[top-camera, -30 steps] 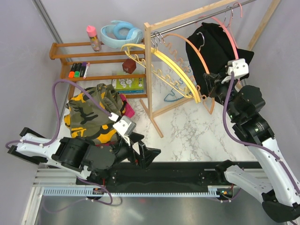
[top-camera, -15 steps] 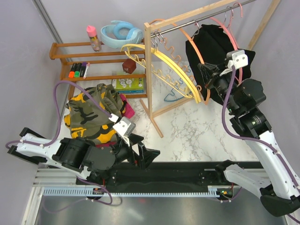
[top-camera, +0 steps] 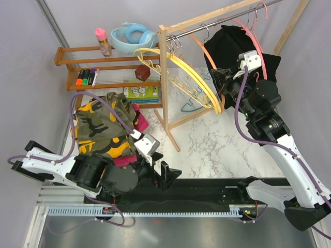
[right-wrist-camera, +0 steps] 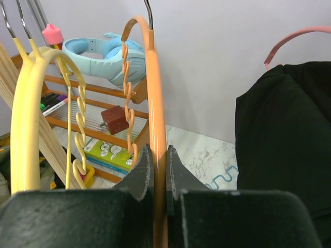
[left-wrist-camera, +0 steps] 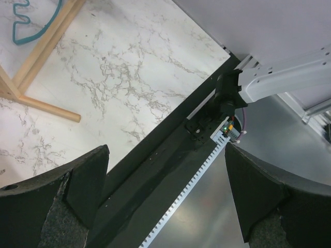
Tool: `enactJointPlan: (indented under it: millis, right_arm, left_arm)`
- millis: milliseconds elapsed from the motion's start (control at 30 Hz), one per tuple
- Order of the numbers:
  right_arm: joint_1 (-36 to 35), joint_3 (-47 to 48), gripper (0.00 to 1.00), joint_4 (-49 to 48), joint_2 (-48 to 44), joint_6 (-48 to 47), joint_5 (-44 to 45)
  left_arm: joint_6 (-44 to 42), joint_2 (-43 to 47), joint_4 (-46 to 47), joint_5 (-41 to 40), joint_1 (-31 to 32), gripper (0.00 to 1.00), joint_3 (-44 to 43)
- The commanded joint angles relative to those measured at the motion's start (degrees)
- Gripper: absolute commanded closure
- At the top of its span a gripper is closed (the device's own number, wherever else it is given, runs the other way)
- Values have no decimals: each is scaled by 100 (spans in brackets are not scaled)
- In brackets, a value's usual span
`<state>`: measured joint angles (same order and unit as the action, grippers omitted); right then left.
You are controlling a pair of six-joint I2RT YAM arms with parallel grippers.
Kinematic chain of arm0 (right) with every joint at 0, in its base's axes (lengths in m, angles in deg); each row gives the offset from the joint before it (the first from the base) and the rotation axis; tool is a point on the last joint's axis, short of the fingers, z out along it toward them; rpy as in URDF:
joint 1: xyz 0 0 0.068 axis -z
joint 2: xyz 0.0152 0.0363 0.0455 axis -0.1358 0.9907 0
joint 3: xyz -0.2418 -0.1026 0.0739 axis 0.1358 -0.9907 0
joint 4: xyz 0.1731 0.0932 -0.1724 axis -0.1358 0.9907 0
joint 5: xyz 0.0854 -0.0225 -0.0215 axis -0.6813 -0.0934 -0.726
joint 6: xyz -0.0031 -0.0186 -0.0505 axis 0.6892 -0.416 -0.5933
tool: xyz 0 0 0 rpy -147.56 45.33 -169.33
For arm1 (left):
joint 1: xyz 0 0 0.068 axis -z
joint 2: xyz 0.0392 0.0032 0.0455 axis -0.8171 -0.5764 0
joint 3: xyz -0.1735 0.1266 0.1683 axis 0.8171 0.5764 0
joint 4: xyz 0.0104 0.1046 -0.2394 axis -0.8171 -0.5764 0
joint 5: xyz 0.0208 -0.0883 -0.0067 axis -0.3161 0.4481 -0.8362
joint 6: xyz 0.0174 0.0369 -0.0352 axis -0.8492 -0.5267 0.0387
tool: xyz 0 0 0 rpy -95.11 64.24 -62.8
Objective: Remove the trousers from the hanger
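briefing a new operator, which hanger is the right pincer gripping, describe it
Find the wooden clothes rail at the back. Of the hangers on it, the right pincer is shut on the orange hanger, between the yellow hangers and the black trousers. Its neighbours are yellow or pink.

Left of the wooden rack (top-camera: 164, 77): one pink bottle (top-camera: 103, 41), one blue headphones (top-camera: 133, 36), one brown cube (top-camera: 143, 72), four markers (top-camera: 86, 79). On it: one orange hanger (right-wrist-camera: 156, 129), one black trousers (top-camera: 227, 46).
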<state>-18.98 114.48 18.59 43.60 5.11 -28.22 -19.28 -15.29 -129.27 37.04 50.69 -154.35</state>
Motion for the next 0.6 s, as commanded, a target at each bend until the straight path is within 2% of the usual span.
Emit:
enactJointPlan:
  millis: [0,100,133,267,367,467,567]
  right_arm:
    - [-20,216,98,-350,-158,172,-119]
    - [-11,181,89,-183,-176,233,-145]
    - [-11,190,82,-139,-167,259,-171]
    - [-11,190,79,45,-167,321,-189]
    - [-20,216,70,151,-211,348,-119]
    - [-20,268,58,300,-290,418,108]
    - [-11,435,42,650,-378,576,626]
  left_arm:
    - [-213,-434,85,-22,6,2,81]
    - [-204,-688,76,12,-63,3,143]
    - [-178,-742,42,108,-221,3,152]
    - [-55,-900,-3,601,-652,9,310]
    - [-90,-970,-3,549,-775,11,424]
    - [-125,-1067,41,557,-951,14,521]
    - [-151,-1181,164,653,-1109,17,653]
